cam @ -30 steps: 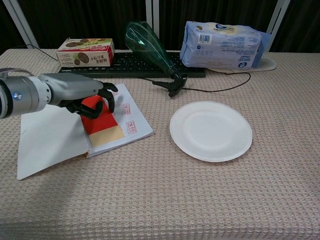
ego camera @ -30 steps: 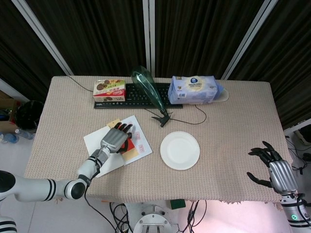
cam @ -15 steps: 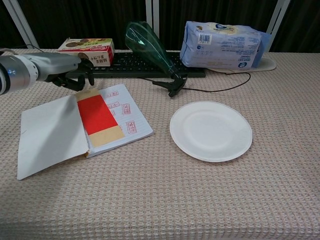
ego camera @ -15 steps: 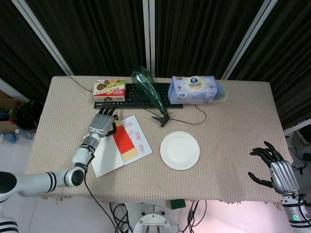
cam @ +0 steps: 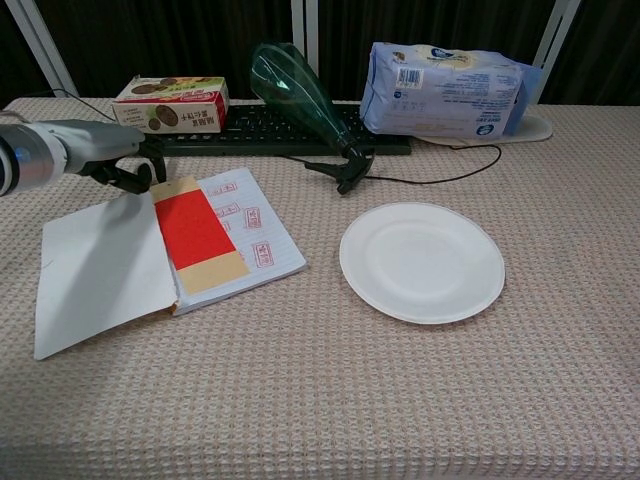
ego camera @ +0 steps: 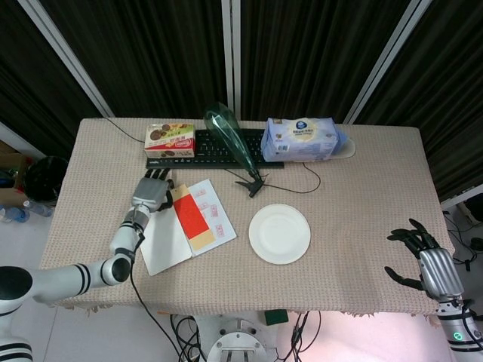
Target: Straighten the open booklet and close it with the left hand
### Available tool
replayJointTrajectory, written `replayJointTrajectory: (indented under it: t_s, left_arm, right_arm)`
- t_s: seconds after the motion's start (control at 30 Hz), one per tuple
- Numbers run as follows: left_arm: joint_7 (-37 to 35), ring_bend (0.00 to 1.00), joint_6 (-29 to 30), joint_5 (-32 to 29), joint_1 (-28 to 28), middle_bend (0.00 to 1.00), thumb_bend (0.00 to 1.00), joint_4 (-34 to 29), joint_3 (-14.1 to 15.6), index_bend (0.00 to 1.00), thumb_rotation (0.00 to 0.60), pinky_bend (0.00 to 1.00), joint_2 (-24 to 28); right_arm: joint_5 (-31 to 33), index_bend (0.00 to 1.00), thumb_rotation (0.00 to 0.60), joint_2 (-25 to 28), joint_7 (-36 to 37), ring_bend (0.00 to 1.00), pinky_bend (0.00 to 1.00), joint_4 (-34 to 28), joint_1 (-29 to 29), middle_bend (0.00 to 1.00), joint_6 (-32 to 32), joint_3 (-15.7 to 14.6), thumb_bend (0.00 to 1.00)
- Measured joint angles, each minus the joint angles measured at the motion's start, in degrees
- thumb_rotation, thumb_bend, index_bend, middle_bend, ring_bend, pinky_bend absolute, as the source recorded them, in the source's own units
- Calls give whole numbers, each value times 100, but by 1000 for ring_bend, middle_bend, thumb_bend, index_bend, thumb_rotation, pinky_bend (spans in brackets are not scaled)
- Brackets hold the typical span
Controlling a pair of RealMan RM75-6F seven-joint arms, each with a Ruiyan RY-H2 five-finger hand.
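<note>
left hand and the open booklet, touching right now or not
Cannot tell. In the chest view the left hand sits at the far edge of the booklet with no clear gap; the head view shows overlap, not contact.

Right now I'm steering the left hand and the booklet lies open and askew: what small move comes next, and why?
Probably bring the left hand onto the booklet's far edge to square it. The hand holds nothing, and the booklet lies open and skewed.
</note>
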Motion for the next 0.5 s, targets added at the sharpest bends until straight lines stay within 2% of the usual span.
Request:
replayJointTrajectory:
  t_s: [0.5]
  left_arm:
    - [127, 0, 146, 122, 65, 0, 729, -407, 143, 280, 271, 42, 113]
  right_arm:
    - [-7, 344, 600, 3, -6, 62, 224, -10, 4, 249, 0, 0, 153]
